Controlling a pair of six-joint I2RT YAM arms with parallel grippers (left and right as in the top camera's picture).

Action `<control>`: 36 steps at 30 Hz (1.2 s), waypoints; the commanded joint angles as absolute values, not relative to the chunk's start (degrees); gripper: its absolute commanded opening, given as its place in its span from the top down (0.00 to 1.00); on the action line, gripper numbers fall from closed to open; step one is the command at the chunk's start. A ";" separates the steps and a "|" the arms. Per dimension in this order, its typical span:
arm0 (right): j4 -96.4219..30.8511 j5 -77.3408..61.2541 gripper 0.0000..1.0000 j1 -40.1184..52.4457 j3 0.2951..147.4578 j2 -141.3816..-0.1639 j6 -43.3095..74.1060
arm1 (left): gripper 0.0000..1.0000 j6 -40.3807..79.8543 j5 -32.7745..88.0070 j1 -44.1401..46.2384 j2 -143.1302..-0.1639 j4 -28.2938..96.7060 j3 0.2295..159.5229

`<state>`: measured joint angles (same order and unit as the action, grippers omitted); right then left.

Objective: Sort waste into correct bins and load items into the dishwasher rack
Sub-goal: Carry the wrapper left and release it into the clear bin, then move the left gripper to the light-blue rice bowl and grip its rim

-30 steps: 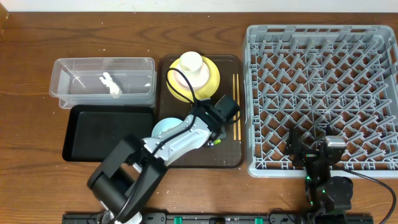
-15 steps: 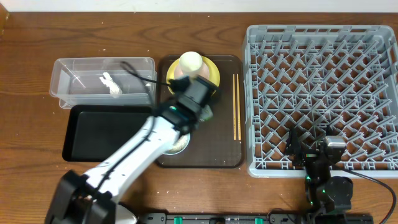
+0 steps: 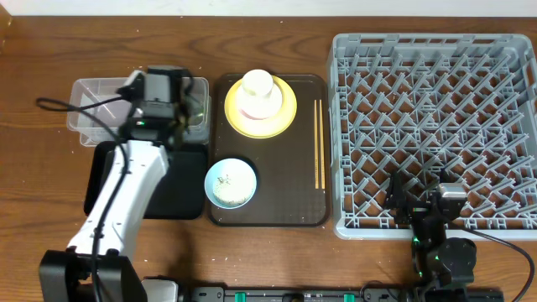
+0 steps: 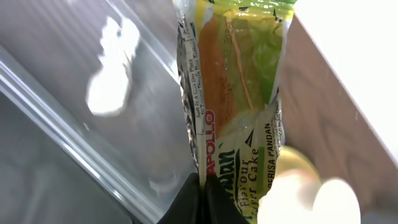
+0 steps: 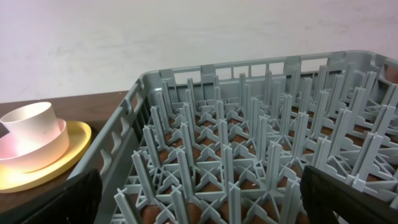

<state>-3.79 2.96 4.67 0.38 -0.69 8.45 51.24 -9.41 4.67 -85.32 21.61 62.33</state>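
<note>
Spanning the right side of the wooden bench, the grey dishwasher rack holds no dishes. The right fingers are spread wide, grip nothing and hover over the rack's near edge.

Beside the rack lies the dark-brown tray. The shallow black bin sits to the tray's left, and the clear tub sits just behind the bin. The left arm crosses the black bin and ends above the tub's right end.

On the far half of the tray rests the yellow plate. It carries the pinkish-white bowl, and the white cup stands inside that bowl. The light-blue bowl sits at the tray's near left corner, overhanging its edge, with loose rice grains inside. Thin chopsticks lie along the tray's right side.

In the left wrist view, the left fingers are closed on one end of the yellow-green snack wrapper, held over the tub. A blurred white shape in the tub appears to be the tissue.
</note>
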 commanded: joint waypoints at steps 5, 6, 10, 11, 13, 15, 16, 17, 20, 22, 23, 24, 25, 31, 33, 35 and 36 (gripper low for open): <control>-4.03 2.94 0.01 4.29 0.32 -0.49 7.62 | 0.94 51.35 -10.11 1.67 -87.07 19.07 62.74; -4.03 2.94 0.01 4.29 0.32 -0.49 7.62 | 0.94 51.35 -10.11 1.67 -87.29 18.94 62.74; -4.03 2.94 0.01 4.29 0.32 -0.49 7.62 | 0.94 51.35 -10.11 1.67 -89.17 18.70 62.74; -4.03 2.96 0.01 4.29 0.32 -0.49 7.62 | 0.93 51.35 -10.11 1.67 -89.76 18.48 62.74; -4.03 2.94 0.01 4.29 0.32 -0.49 7.62 | 0.94 51.35 -10.11 1.67 -91.02 18.20 62.74; -4.03 2.96 0.01 4.29 0.32 -0.49 7.62 | 0.92 51.35 -10.09 1.67 -91.88 17.80 62.74; -4.03 2.94 0.01 4.29 0.32 -0.49 7.62 | 0.87 51.33 -10.09 1.67 -91.96 17.61 62.74; -4.03 2.94 0.01 4.29 0.32 -0.49 7.62 | 0.72 51.33 -10.11 1.67 -91.96 17.41 62.74; -4.03 2.94 0.01 4.29 0.32 -0.49 7.64 | 0.51 51.33 -10.07 1.67 -91.79 16.73 62.76; -4.03 2.94 0.01 4.29 0.32 -0.49 7.62 | 0.51 51.29 -9.37 1.67 -91.18 16.78 62.76; -4.03 2.94 0.01 4.29 0.32 -0.49 7.62 | 0.50 51.24 -8.27 1.67 -90.70 16.80 62.76; -4.03 2.96 0.01 4.29 0.32 -0.49 7.62 | 0.50 51.07 -6.63 1.69 -90.06 16.78 62.76; -4.03 2.94 0.01 4.29 0.32 -0.49 7.62 | 0.51 51.07 -4.03 1.69 -88.97 16.80 62.76; -4.03 2.94 0.01 4.29 0.32 -0.49 7.62 | 0.52 44.21 12.19 2.42 -81.89 18.28 62.76; -4.03 2.94 0.01 4.29 0.32 -0.49 7.62 | 0.57 41.60 16.03 3.18 -79.79 20.43 62.76; -4.03 2.94 0.01 4.29 0.32 -0.49 7.62 | 0.64 39.77 18.06 4.14 -78.26 23.57 62.76; -4.03 2.94 0.01 4.29 0.32 -0.49 7.62 | 0.68 39.44 18.65 4.67 -77.69 25.80 62.76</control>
